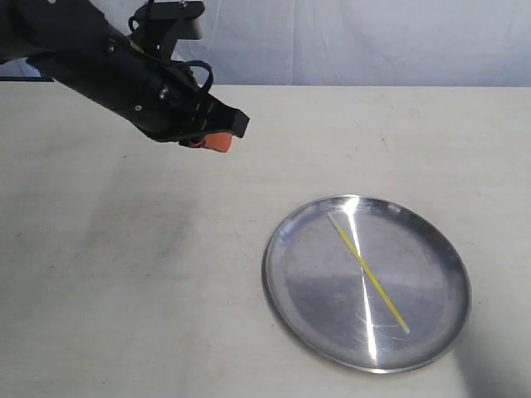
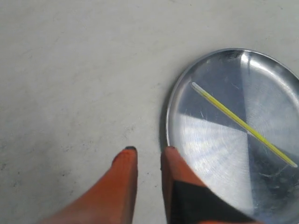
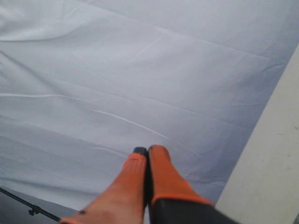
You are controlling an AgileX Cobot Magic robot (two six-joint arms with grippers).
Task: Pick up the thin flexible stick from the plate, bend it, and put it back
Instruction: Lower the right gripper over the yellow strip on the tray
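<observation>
A round shiny silver plate (image 1: 290,298) rests on the table at the lower right, its rim also showing in the left wrist view as the plate (image 2: 174,102). A thin yellow stick (image 1: 368,272) lies diagonally across it, seen too as the stick (image 2: 243,124). My left gripper (image 1: 222,138) hangs in the air above the table, up and left of the plate. Its orange fingers stand slightly apart with nothing between them, left gripper (image 2: 148,150). My right gripper (image 3: 146,150) has its orange fingers pressed together, empty, facing a white cloth; it is outside the exterior view.
The pale table (image 1: 124,274) stretches wide to the left of the plate. A white cloth backdrop (image 1: 373,41) hangs behind the far table edge. The dark left arm (image 1: 91,58) reaches in from the upper left.
</observation>
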